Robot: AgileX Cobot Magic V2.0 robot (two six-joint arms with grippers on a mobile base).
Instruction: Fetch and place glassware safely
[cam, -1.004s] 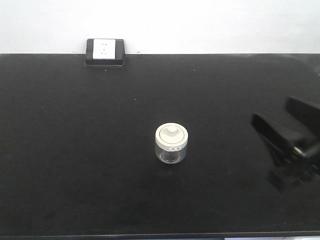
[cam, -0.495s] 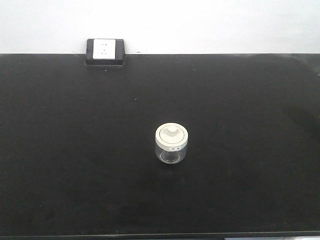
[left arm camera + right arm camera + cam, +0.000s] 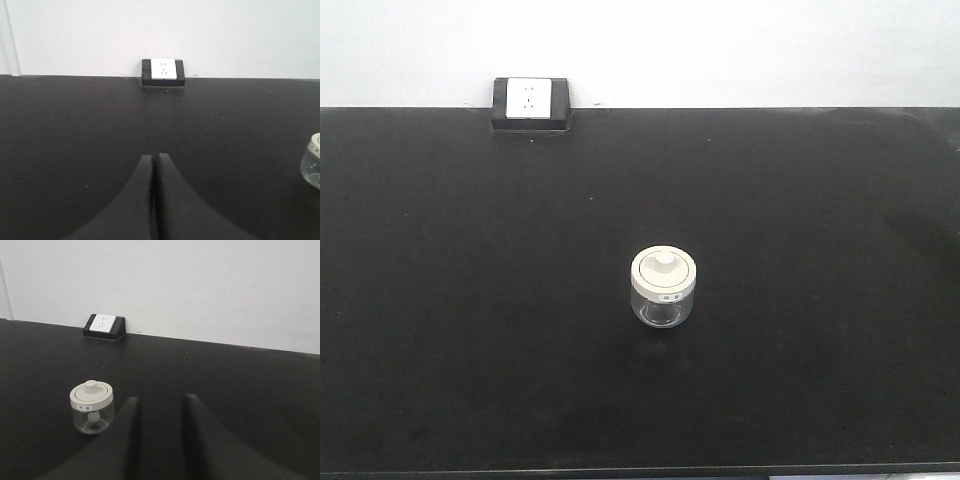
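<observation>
One lidded glass jar (image 3: 664,290) stands upright and alone near the middle of the black counter (image 3: 470,350), well forward of the wall socket (image 3: 530,102) at the back edge. Going left to right: the left gripper (image 3: 154,159) hangs over bare counter, jaws pressed together, the jar just at its right. The right gripper (image 3: 161,401) has jaws parted, empty, the jar off to its left. I'd judge the jar already placed; nothing grips it.

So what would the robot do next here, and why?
Probably keep both arms back and let the right claw finish closing, as the jar is already placed. The jar stands upright and untouched on the table, to the left of that open claw, with its lid on. The left claw is shut.
</observation>
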